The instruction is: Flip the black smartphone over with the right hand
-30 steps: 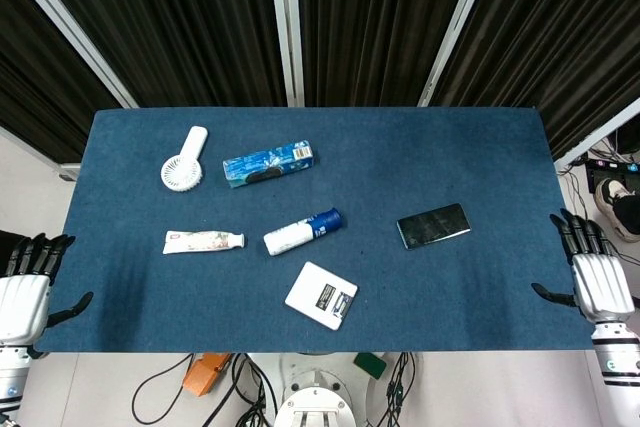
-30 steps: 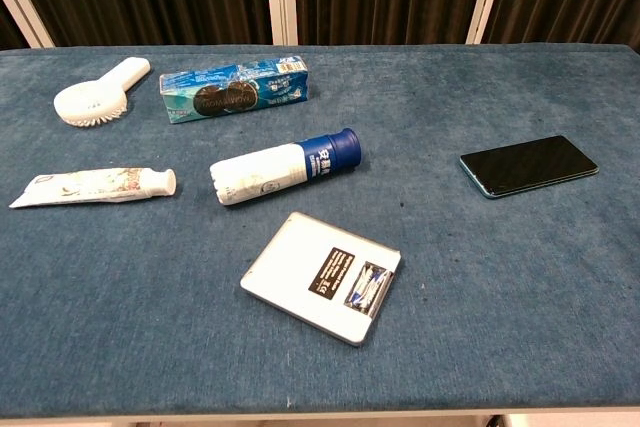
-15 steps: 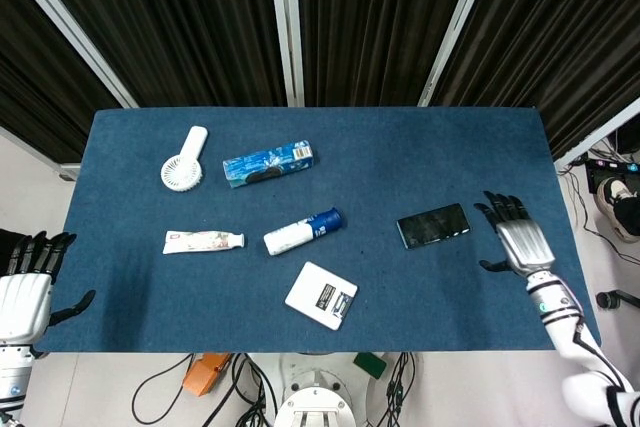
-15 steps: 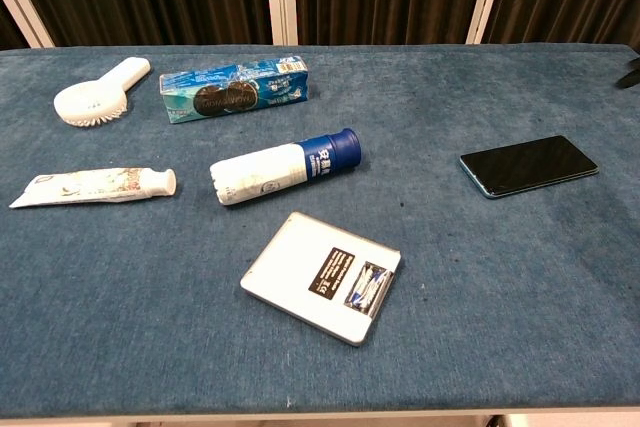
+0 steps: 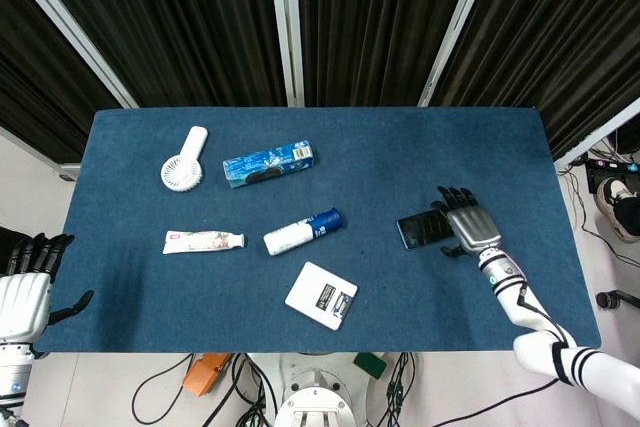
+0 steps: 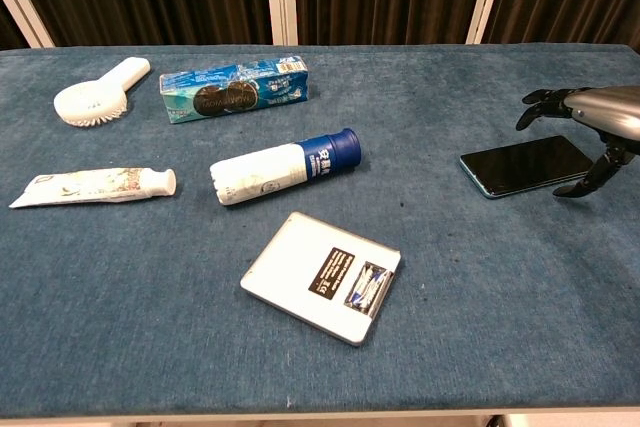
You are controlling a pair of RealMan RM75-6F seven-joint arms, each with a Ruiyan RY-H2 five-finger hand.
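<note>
The black smartphone [image 5: 422, 229] [image 6: 522, 165] lies flat on the blue table, right of centre, its glossy face up. My right hand [image 5: 468, 224] [image 6: 592, 125] hovers over the phone's right end with fingers spread, holding nothing. In the chest view the hand hangs just above the phone, its thumb low beside the near right corner. My left hand [image 5: 24, 285] stays off the table's left edge, fingers apart and empty; the chest view does not show it.
A white pocket scale [image 5: 321, 295] lies near the front edge. A white bottle with a blue cap [image 5: 302, 232], a toothpaste tube [image 5: 203, 241], a blue biscuit pack [image 5: 268, 163] and a white handheld fan [image 5: 184, 160] spread across the left half of the table [image 5: 400, 147].
My right hand has swung in from beyond the table's right edge and now hovers over the phone's right end. The phone and left hand have not moved.
</note>
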